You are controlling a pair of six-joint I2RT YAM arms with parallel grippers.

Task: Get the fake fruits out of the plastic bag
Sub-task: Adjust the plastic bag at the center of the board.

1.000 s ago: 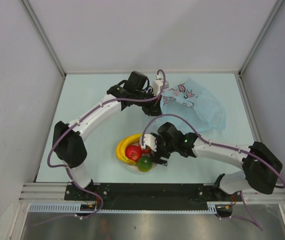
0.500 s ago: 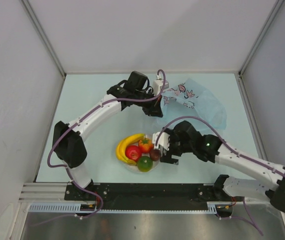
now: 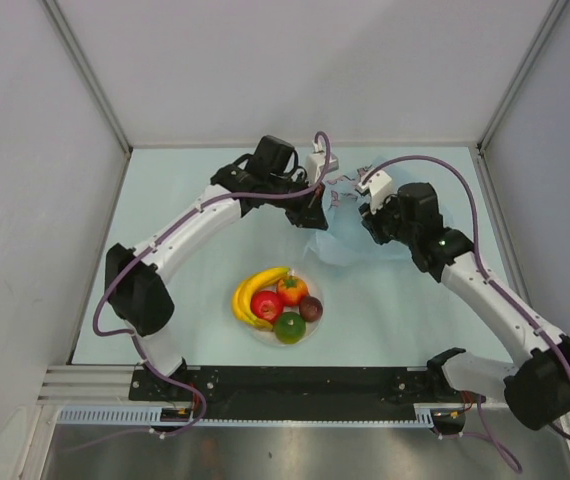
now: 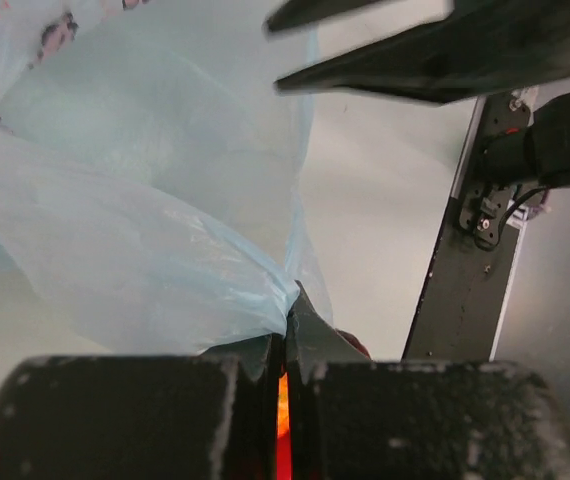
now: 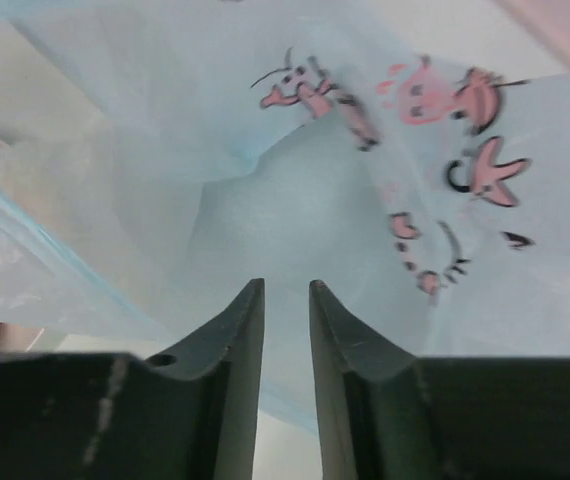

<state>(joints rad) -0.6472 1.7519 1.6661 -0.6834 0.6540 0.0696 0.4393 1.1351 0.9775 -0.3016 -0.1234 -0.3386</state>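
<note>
The light-blue plastic bag [image 3: 365,238] lies at the back of the table, its printed side up [image 5: 415,150]. My left gripper [image 3: 315,216] is shut on the bag's near edge [image 4: 265,300] and holds it raised. My right gripper [image 3: 357,200] hovers over the bag's top; its jaws [image 5: 285,288] stand a narrow gap apart with nothing between them. Out of the bag, on the white plate [image 3: 262,339], lie the fake fruits: a yellow banana [image 3: 253,286], red apple [image 3: 265,306], orange-red fruit [image 3: 291,290], green one [image 3: 288,327] and dark purple one [image 3: 311,308].
Grey walls close the table in at the back and on both sides. The black base rail [image 3: 285,380] runs along the near edge and also shows in the left wrist view [image 4: 460,290]. Both arms reach over the table's back half.
My right gripper left the plate, where the dark purple fruit now lies, swung back to the bag, and its jaws narrowed. The left gripper stayed shut on the bag.
</note>
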